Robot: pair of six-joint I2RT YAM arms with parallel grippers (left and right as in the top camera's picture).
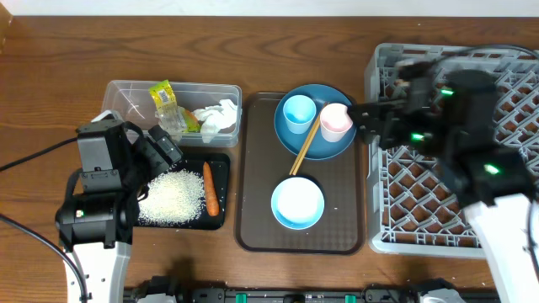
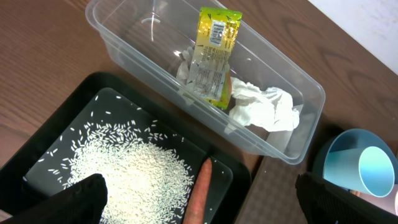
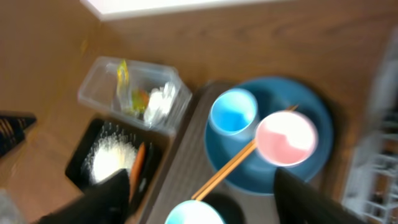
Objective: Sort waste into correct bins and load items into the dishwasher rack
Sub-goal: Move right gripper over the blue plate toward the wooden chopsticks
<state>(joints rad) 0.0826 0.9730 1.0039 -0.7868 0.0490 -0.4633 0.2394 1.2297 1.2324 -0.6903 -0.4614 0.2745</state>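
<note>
- For you the waste part is looking finished: the snack wrapper [image 2: 212, 53] and tissue [image 2: 267, 106] are lying in the clear tub [image 1: 135, 84], and the rice [image 2: 130, 168] and carrot [image 2: 199, 193] in the black tray [image 2: 56, 137].
- Loading is not yet begun, I judge: the dishwasher rack [image 1: 413, 181] on the right is showing no dishes.
- On the brown tray [image 1: 261, 168], the dark blue plate [image 1: 337, 143] is carrying the light blue cup [image 1: 298, 112], the pink cup [image 1: 335, 120] and the chopsticks [image 1: 305, 147]; the bowl [image 1: 297, 204] is standing nearer.
- Your left gripper [image 1: 166, 148] is hovering spread and empty above the black tray; your right gripper [image 1: 368, 122], also empty but partly closed, is moving near the pink cup.
</note>
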